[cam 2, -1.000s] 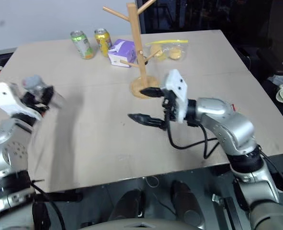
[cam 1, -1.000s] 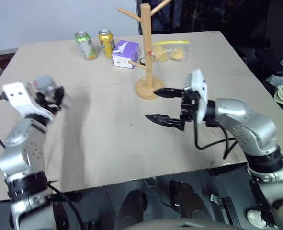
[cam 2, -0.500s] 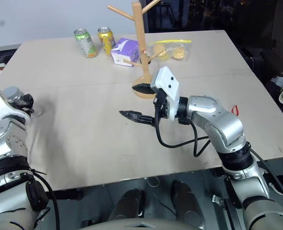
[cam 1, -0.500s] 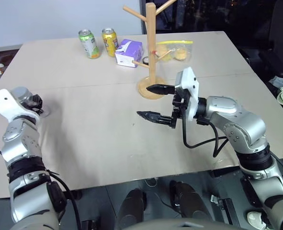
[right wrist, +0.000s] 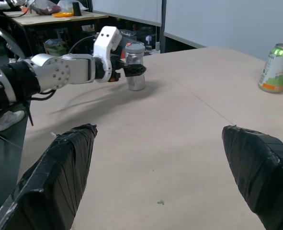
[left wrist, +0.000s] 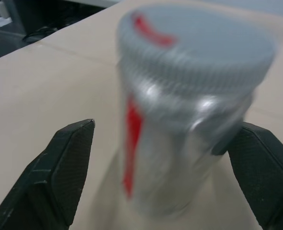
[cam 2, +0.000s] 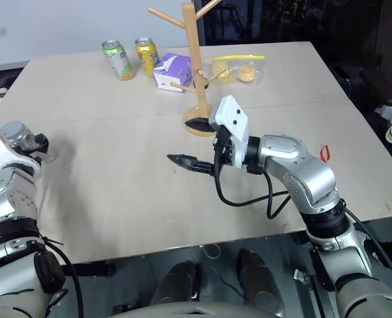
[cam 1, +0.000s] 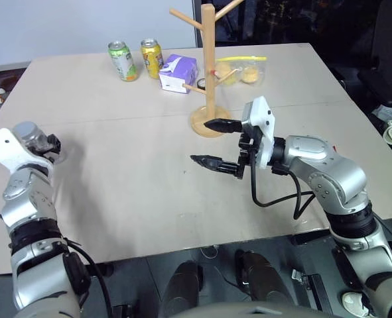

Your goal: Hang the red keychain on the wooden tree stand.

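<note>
On the table (cam 1: 116,199), the jar (left wrist: 184,120) stands at my far left, between the fingers of my left gripper (left wrist: 163,177). The wooden tree stand (cam 1: 209,73) is far behind, with two cans (cam 1: 132,58) to its left.

Two head cameras look forward and down over a tan table (cam 1: 149,192) from slightly different sides. A camera on the left wrist sits very close to a clear jar (left wrist: 184,120) between that gripper's two fingers. A camera on the right wrist looks level across the table from farther back, sharing that same jar (right wrist: 134,72) ahead of its fingers.
</note>
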`<action>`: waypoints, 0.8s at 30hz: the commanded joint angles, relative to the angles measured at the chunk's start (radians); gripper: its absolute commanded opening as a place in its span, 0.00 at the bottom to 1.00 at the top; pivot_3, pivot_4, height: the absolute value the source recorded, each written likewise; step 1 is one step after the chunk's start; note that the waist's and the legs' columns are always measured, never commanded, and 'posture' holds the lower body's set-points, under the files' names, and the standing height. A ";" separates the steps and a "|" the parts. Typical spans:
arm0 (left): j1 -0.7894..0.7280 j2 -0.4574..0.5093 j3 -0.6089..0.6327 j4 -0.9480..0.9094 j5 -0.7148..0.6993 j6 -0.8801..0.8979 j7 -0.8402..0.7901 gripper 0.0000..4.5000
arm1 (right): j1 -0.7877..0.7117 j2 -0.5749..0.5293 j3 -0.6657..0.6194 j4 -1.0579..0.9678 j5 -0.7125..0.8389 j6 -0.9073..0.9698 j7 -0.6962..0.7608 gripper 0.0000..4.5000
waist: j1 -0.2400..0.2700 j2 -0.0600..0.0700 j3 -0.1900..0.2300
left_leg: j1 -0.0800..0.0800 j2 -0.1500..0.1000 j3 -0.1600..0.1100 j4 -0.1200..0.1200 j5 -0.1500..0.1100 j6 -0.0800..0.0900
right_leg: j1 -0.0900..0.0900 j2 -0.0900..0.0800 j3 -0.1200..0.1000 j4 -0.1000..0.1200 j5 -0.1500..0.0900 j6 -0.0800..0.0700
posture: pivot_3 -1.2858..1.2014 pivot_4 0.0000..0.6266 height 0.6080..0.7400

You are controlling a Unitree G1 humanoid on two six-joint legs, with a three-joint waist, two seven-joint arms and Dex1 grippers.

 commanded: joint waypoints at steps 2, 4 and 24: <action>0.054 0.017 0.059 -0.174 -0.036 0.057 0.026 0.98 | -0.004 0.005 -0.012 -0.025 0.000 -0.032 0.006 1.00 | 0.000 0.000 0.000 | 0.000 0.000 0.000 0.000 0.000 0.000 | 0.000 0.000 0.000 0.000 0.000 0.000 | 0.52 0.24 1.00; 0.100 0.019 0.060 -0.266 -0.035 0.093 0.032 0.98 | 0.003 0.004 -0.012 -0.019 -0.005 -0.043 0.008 1.00 | 0.000 0.000 0.000 | 0.000 0.000 0.000 0.000 0.000 0.000 | 0.000 0.000 0.000 0.000 0.000 0.001 | 0.52 0.24 1.00; 0.304 0.283 0.127 -0.858 -0.323 0.603 -0.322 0.98 | 0.189 -0.066 -0.126 -0.112 0.019 0.012 -0.068 1.00 | 0.004 -0.003 0.000 | 0.002 0.002 0.001 0.000 0.000 0.000 | 0.001 0.004 0.000 0.001 -0.004 -0.003 | 0.52 0.24 1.00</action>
